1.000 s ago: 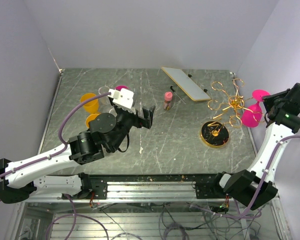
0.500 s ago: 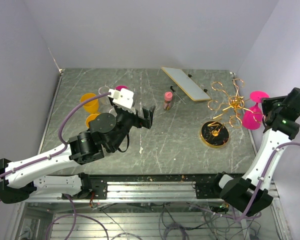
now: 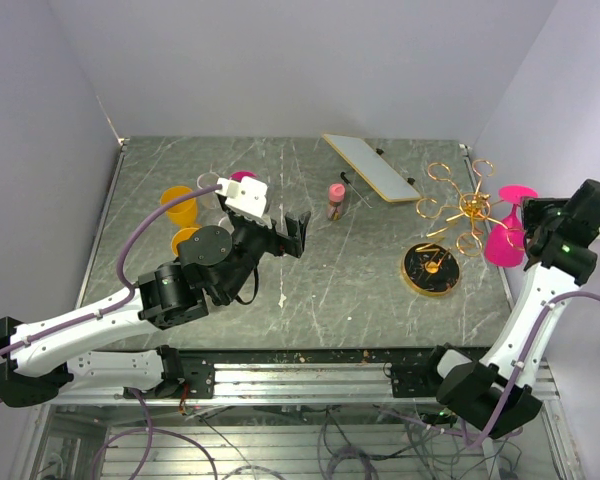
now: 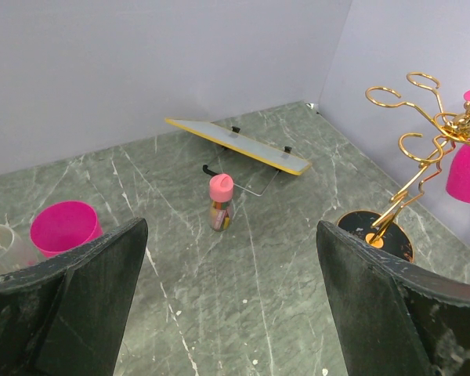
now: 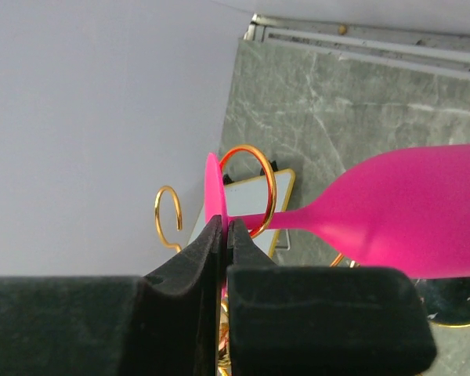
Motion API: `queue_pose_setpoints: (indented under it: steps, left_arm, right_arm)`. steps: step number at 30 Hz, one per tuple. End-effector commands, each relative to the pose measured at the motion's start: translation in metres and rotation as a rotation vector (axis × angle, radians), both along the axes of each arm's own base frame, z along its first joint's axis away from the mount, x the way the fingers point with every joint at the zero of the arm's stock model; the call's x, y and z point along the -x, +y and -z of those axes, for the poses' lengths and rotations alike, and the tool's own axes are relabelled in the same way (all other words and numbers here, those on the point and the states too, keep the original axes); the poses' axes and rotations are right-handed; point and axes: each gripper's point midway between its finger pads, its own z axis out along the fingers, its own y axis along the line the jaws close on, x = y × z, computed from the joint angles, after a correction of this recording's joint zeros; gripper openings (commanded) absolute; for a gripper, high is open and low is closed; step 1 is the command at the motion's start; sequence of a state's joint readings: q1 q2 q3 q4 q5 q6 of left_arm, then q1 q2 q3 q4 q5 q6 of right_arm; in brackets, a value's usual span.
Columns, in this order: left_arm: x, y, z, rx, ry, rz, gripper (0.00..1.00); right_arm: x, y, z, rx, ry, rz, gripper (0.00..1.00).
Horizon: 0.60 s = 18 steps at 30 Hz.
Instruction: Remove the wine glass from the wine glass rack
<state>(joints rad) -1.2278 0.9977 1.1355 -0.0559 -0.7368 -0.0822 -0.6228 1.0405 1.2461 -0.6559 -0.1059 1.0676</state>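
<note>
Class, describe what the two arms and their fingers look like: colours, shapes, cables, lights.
The left arm and right arm have white tubular links and black joints. A lilac cable runs along each. A white box sits at the left wrist; a green light glows on the right arm. The fingers are black; the left pair looks broad, flat and scuffed.

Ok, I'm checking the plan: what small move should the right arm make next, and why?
Probably draw the wine glass sideways, out from the wine glass rack: the right gripper pinches the glass's foot, but the stem appears to sit in a gold loop.
</note>
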Motion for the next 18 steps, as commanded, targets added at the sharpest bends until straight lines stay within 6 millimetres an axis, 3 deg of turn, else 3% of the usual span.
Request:
queue_pose_setpoints:
  steps: [1, 6, 18]
  left_arm:
    - [0.002, 0.003, -0.011, 0.053, -0.015, 0.002, 0.99]
    - [0.003, 0.003, -0.012, 0.057, -0.016, 0.003, 0.99]
    - [0.004, 0.004, -0.013, 0.064, -0.013, 0.005, 0.99]
  right_arm:
    - [-0.004, 0.006, 0.005, -0.083, -0.051, 0.002, 0.00]
    - [-0.009, 0.017, 0.005, -0.171, -0.133, -0.009, 0.00]
    - [0.014, 0.015, 0.004, -0.211, -0.099, 0.112, 0.00]
